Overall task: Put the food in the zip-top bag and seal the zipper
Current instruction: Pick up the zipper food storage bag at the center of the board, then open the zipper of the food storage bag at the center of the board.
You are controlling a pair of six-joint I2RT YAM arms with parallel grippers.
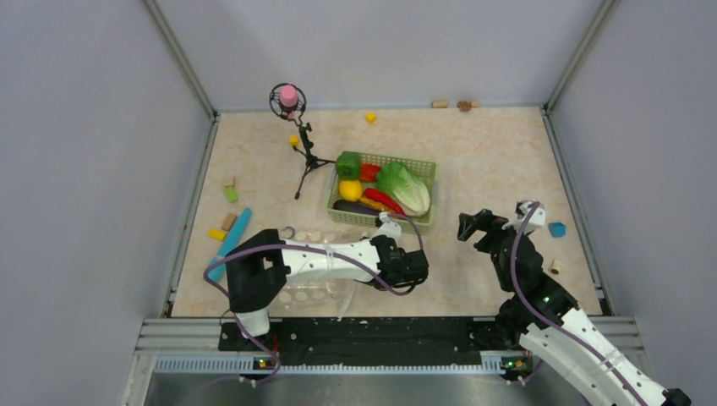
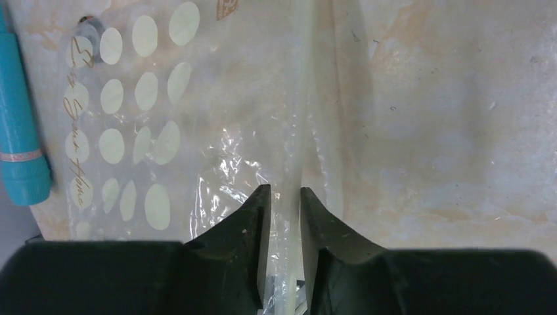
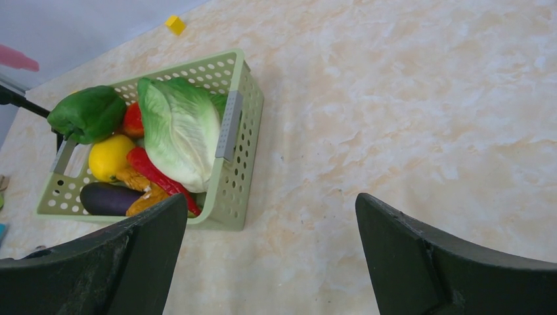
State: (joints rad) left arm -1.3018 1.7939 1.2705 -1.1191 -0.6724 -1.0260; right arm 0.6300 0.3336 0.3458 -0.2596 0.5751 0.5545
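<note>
The zip-top bag [image 1: 313, 296] [image 2: 131, 131], clear with white dots, lies flat near the table's front edge, partly under my left arm. My left gripper [image 1: 414, 271] [image 2: 286, 190] points down at the bag's mouth. Its jaws stand a narrow gap apart, and the whitish zipper [image 2: 305, 98] fills that gap. The food sits in a green mesh basket [image 1: 431, 169] [image 3: 249, 118]: cabbage [image 1: 406, 188] [image 3: 177, 131], green pepper [image 1: 347, 165] [image 3: 89, 113], lemon [image 1: 350, 189] [image 3: 110, 156], eggplant [image 1: 348, 205] [image 3: 105, 198], red chili [image 1: 382, 200] [image 3: 154, 174]. My right gripper [image 1: 473, 227] [image 3: 272, 197] hangs wide open and empty, right of the basket.
A teal cylinder [image 1: 232, 241] [image 2: 20, 131] lies left of the bag. A small tripod with a pink top [image 1: 289, 97] stands at the back left. Small blocks are scattered about: yellow [image 1: 370, 117], blue [image 1: 556, 229], green [image 1: 230, 194]. Grey walls enclose the table.
</note>
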